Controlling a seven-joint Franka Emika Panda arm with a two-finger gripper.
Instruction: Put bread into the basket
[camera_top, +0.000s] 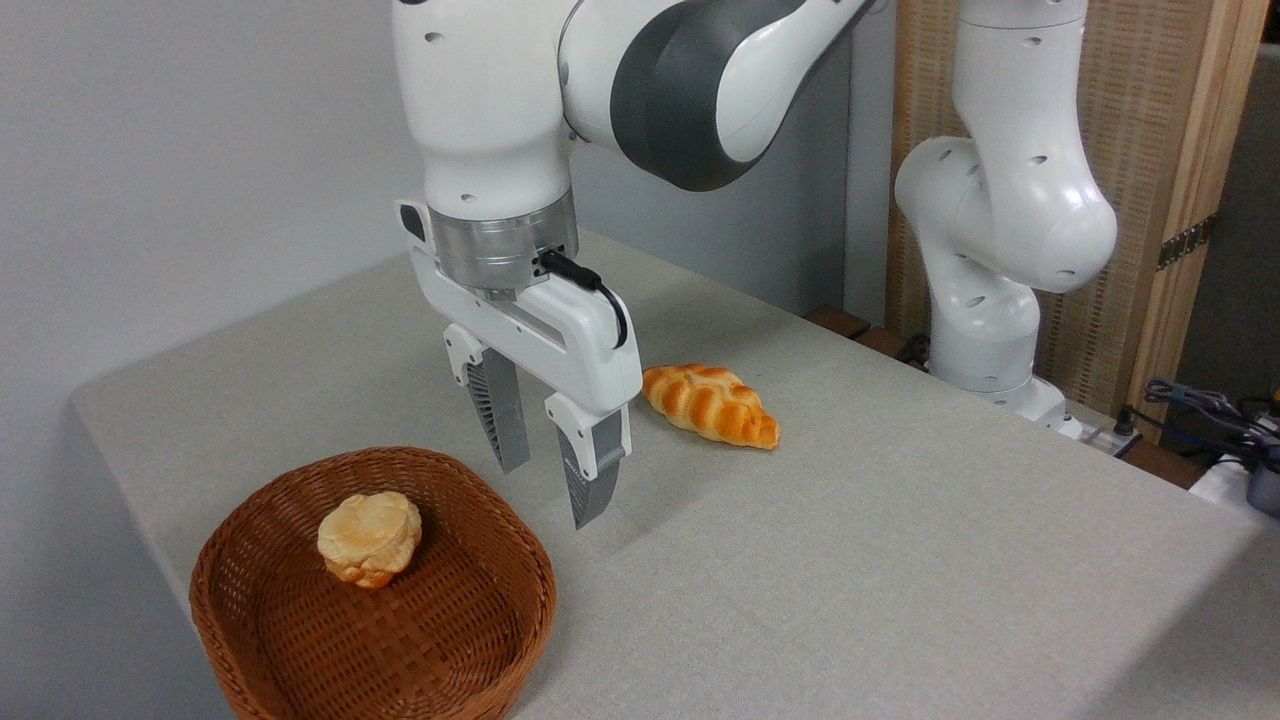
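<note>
The gripper hangs with jaws parted above the table, just right of the basket. A pale bun sits inside the basket. The bread lies on the table further right of the basket.

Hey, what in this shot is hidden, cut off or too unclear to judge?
- Basket: its near rim is cut off by the bottom edge of the camera view.
- Braided bread: its left end sits close behind the gripper.
- Round bun: underside hidden.
- Arm's upper links: cut off by the top edge.
</note>
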